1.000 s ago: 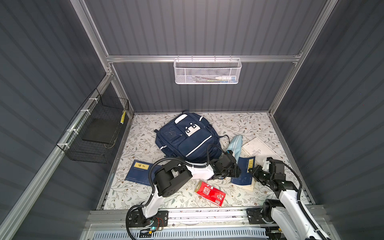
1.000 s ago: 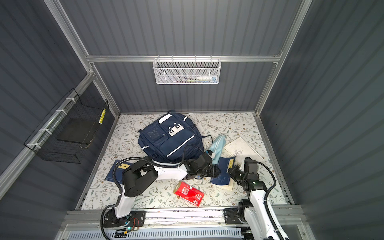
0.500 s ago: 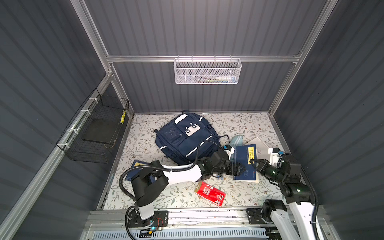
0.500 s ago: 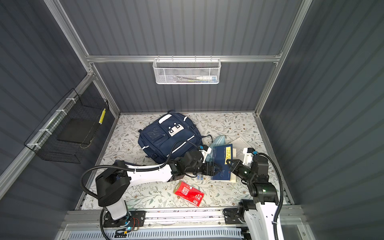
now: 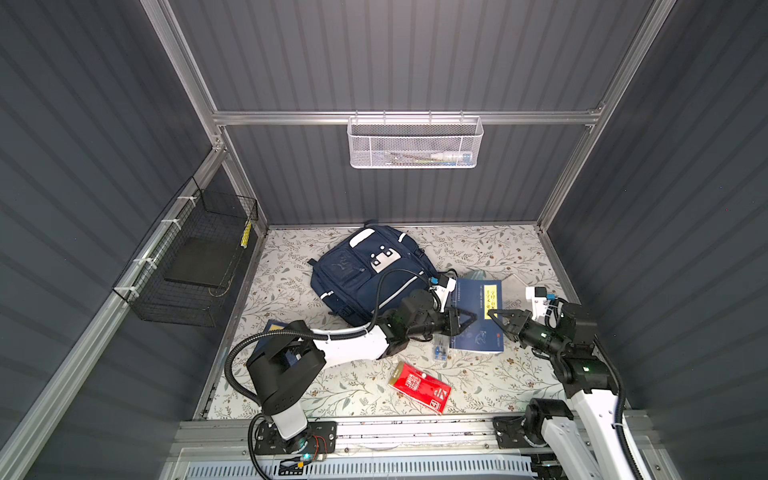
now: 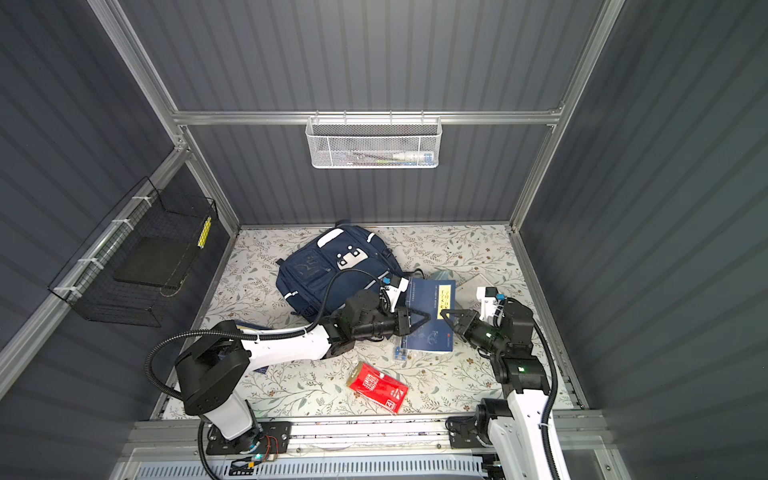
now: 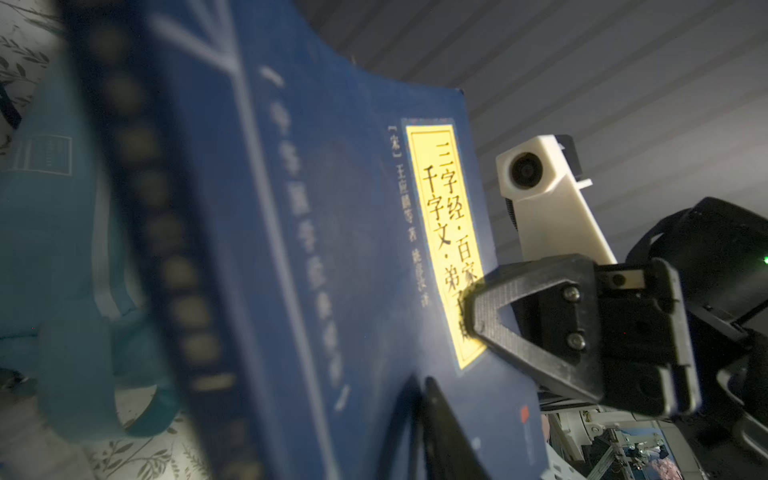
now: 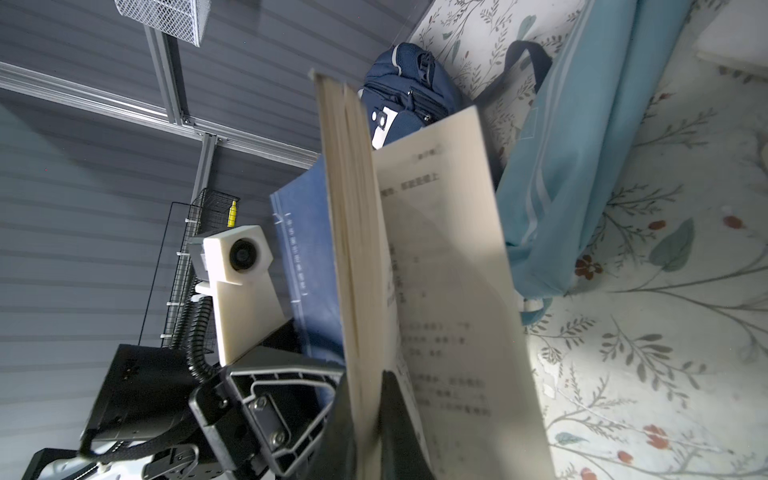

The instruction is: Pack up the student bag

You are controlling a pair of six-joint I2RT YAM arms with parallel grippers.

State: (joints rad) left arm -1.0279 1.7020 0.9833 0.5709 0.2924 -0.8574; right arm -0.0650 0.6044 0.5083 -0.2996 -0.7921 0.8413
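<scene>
The student bag (image 5: 353,278) lies up and to the left of both pincers in both top views, flat on the floral table (image 5: 291,286), just left of the frame's centre. Its front faces up, with the white dotted patch toward the back wall. Its long axis runs roughly from the back wall toward the near rail, leaning a little left. The left arm is nearer, and its wrist overlaps the bag's lower right corner. The right arm is well apart from the bag, right of centre.

Between the arms is the blue book (image 5: 478,316), its long side running up and down the frame. The left pincer (image 5: 467,321) has the spine side between its jaws and looks clamped there, one jaw lying on the cover in the left wrist view. The right pincer (image 5: 496,316) is clamped on the page edge, and its wrist view shows a leaf fanned loose.

The bag is navy fabric with white reflective stripes, soft and slumped. You won't find an open mouth from here, because every zip visible looks closed. So the book probably has to travel up-left, and a pocket opened first.
</scene>
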